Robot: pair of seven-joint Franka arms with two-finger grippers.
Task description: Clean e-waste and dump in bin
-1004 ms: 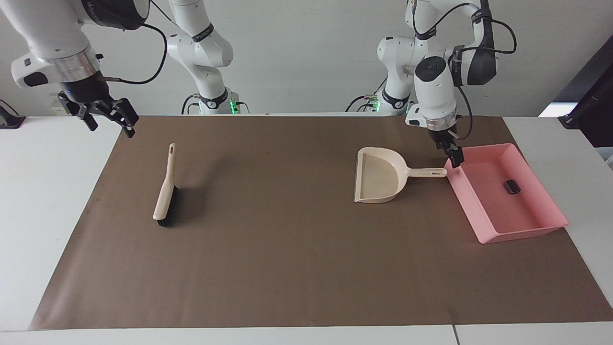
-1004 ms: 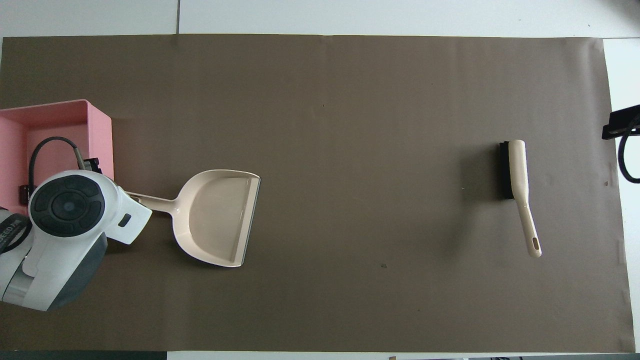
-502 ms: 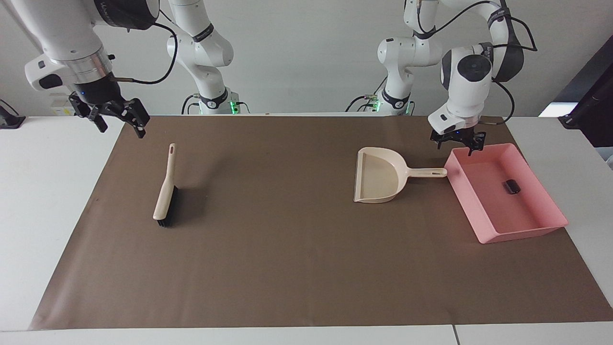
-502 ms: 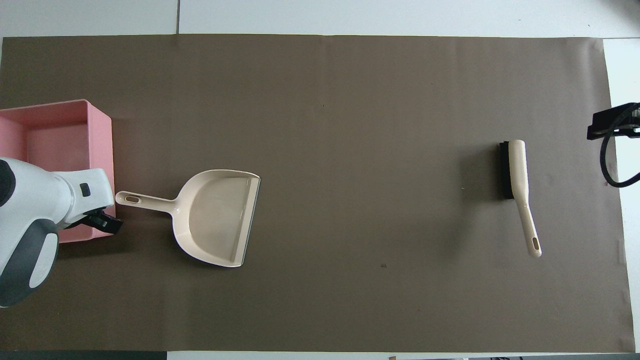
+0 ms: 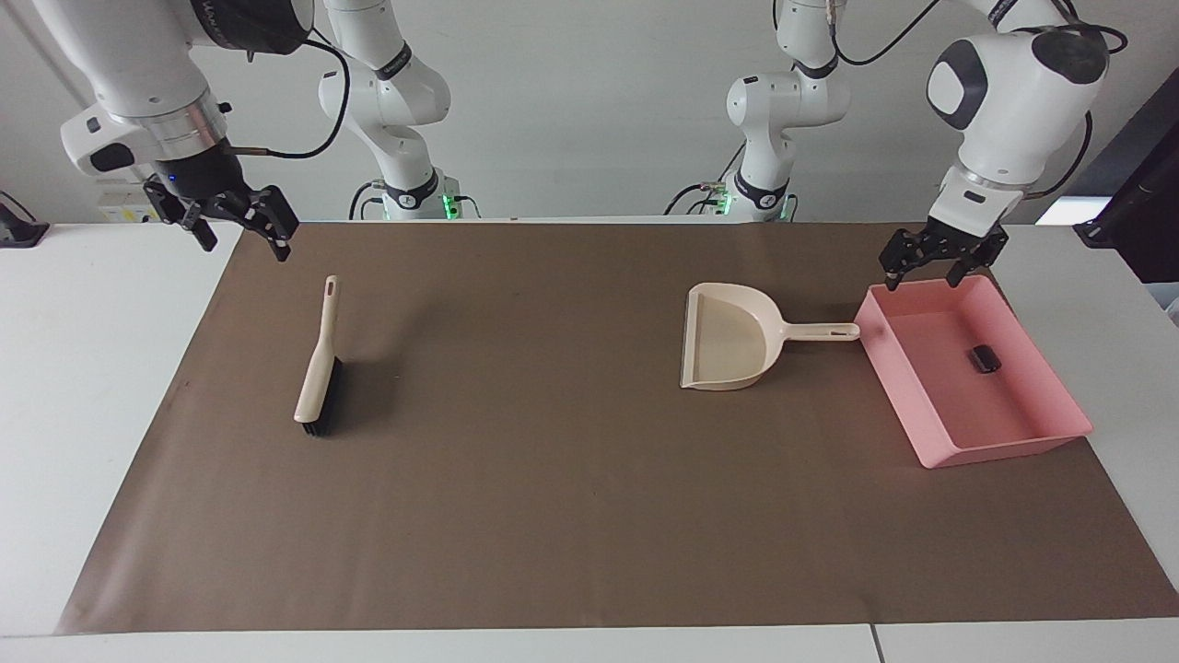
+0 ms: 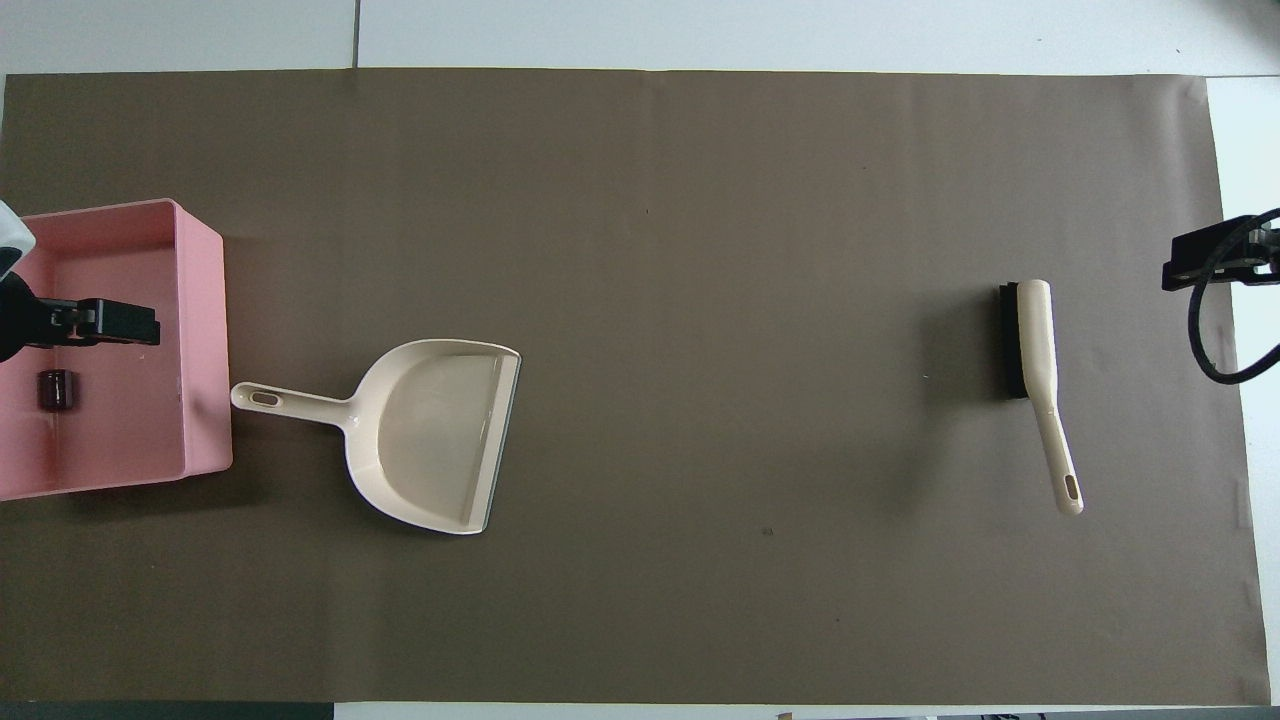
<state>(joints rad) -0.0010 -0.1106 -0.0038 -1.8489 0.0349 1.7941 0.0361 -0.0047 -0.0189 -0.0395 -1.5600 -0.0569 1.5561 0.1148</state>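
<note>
Two glossy white jointed arms with dark grey bands, silver wrist collars, looping black cables, black grippers

White table [image 5: 83,387] under brown paper sheet [image 5: 553,497] covering most of top. On sheet: pink bin [image 5: 1059,440] at left arm's end; beige dustpan [image 5: 728,341] just beside it, handle tip near bin wall; beige brush [image 5: 318,368] with black bristles toward right arm's end, well apart from dustpan.

A robotics lab: two white arms [image 5: 774,101] mounted at a white table [image 5: 101,368] covered with brown paper [image 5: 553,516], bare wall.
</note>
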